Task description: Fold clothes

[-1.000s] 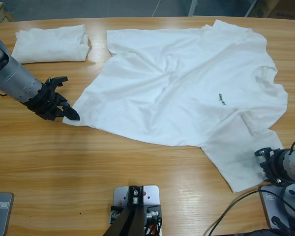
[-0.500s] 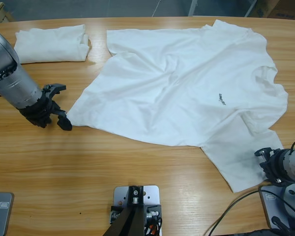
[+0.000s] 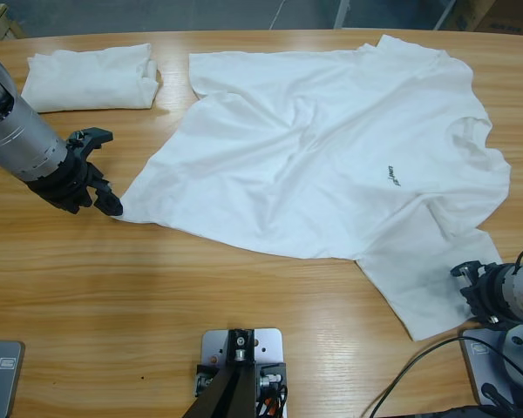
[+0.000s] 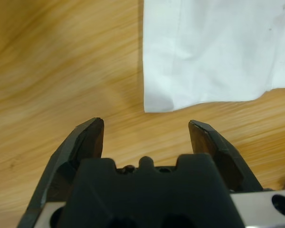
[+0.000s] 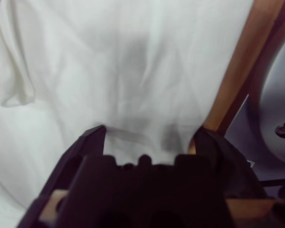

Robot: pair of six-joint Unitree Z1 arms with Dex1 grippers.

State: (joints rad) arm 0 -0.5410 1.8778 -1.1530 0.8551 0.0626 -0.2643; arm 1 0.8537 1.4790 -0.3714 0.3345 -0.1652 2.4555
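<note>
White T-shirt spread on the table, both grippers released.

High view: the crumpled T-shirt (image 3: 331,165), logo up, covers the table (image 3: 157,296); a folded garment (image 3: 89,78) lies apart; the left gripper (image 3: 100,187) sits at its hem corner. Left wrist view: the corner lies just beyond spread, empty jaws. Right wrist view: the right gripper (image 5: 147,137) hovers over cloth, holding nothing.
</note>
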